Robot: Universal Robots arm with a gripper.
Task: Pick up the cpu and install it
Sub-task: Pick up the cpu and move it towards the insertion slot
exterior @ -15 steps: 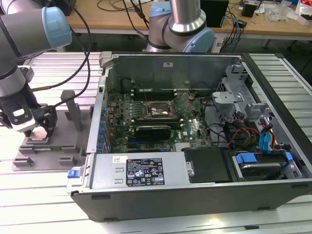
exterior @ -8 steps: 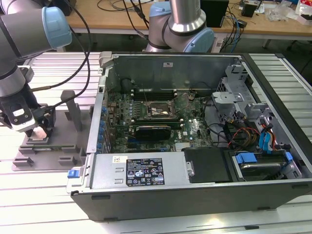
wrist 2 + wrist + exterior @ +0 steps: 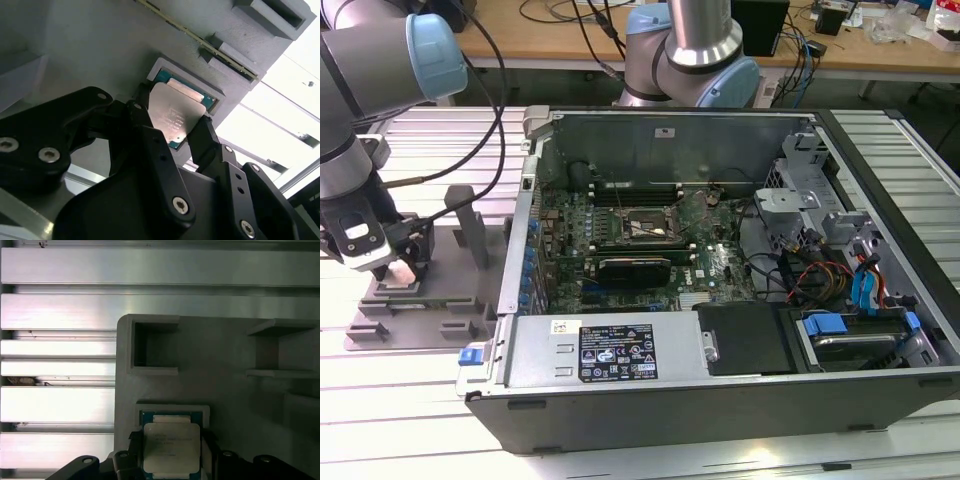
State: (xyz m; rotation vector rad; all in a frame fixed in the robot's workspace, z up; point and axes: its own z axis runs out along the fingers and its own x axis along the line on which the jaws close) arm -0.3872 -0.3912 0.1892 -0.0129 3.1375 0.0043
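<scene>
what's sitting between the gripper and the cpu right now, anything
Nothing visible does. The gripper is down right at the cpu, which lies in a recess of the grey tray with its metal top uncovered.

Place: a robotics lab set up for computer assembly.
Robots: a grey arm [image 3: 360, 60] with blue joint caps; a second arm [image 3: 692, 50] mounted behind.
Tabletop [image 3: 410, 420]: ribbed aluminium profile.
Workpiece: open computer case [image 3: 720, 415], motherboard [image 3: 715, 262] exposed.
Fixture: grey fixture plate [image 3: 225, 355] nesting a bare cpu [image 3: 171, 445].
Background: wooden tabletop [image 3: 520, 45] strewn with cables.
</scene>
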